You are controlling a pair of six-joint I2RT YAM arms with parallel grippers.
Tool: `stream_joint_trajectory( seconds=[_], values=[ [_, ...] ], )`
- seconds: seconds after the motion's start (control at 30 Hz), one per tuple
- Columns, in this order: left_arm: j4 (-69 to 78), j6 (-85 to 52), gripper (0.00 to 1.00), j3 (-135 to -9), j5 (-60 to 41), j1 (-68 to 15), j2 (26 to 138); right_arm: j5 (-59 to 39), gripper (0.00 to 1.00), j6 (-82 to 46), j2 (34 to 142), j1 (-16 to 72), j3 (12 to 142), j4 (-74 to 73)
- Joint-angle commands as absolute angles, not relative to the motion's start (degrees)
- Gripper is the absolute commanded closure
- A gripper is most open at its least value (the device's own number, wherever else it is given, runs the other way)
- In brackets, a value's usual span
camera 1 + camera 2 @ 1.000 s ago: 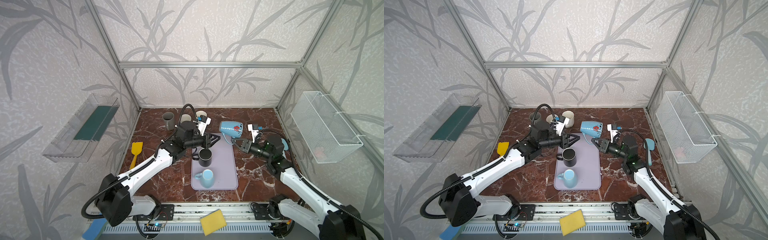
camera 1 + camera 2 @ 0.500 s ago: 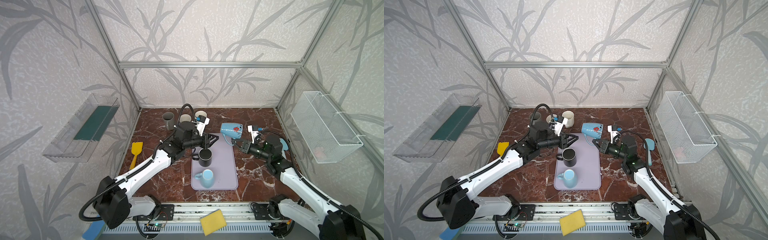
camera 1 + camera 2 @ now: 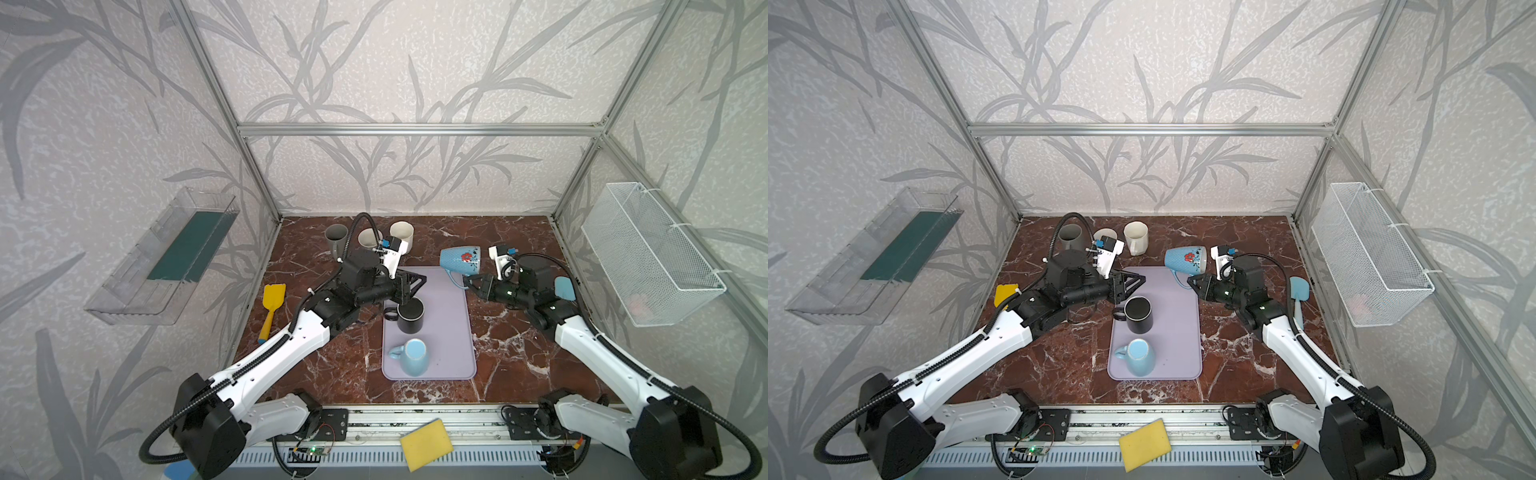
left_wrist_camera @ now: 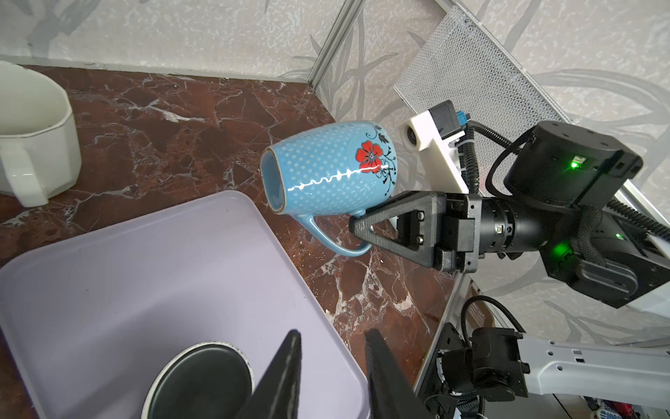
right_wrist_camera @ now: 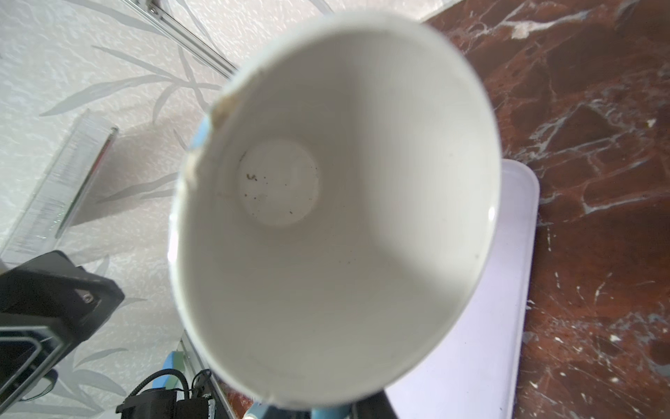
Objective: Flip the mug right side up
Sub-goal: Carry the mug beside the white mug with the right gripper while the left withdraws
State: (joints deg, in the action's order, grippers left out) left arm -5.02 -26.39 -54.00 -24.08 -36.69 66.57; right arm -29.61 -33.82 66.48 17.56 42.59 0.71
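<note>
Now the right gripper (image 4: 357, 232) is clamped on the handle of the blue flowered mug (image 4: 326, 170). It holds the mug sideways in the air by the lilac tray's (image 3: 449, 324) far right corner, mouth facing the right arm. The left gripper (image 3: 417, 284) hangs narrowly parted and empty above a black mug (image 3: 410, 318) on the tray.

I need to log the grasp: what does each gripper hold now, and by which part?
The right gripper holds the blue flowered mug by its handle, lifted sideways. The left gripper holds nothing; its jaws are open.
</note>
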Motion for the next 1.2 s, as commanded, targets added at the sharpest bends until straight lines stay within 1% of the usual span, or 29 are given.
stream_joint_trajectory(
  seconds=[0.0,0.37,1.1,1.17],
  values=[
    [-6.63,-25.14,0.67,-53.16,-22.18,-36.73,64.04,-29.26,1.00,-30.78,68.46,17.68,46.44,0.22],
    [-7.06,-27.78,0.68,-47.43,-19.57,-36.67,58.22,-30.60,1.00,-27.90,79.31,17.67,54.56,5.07],
    [-12.36,-28.81,0.69,-43.32,-16.16,-36.70,48.94,-25.71,1.00,-22.57,97.46,17.76,73.62,14.98],
    [-12.83,-28.73,0.70,-43.22,-15.92,-36.72,48.48,-25.60,1.00,-22.40,100.66,17.75,75.39,15.59]
  ],
)
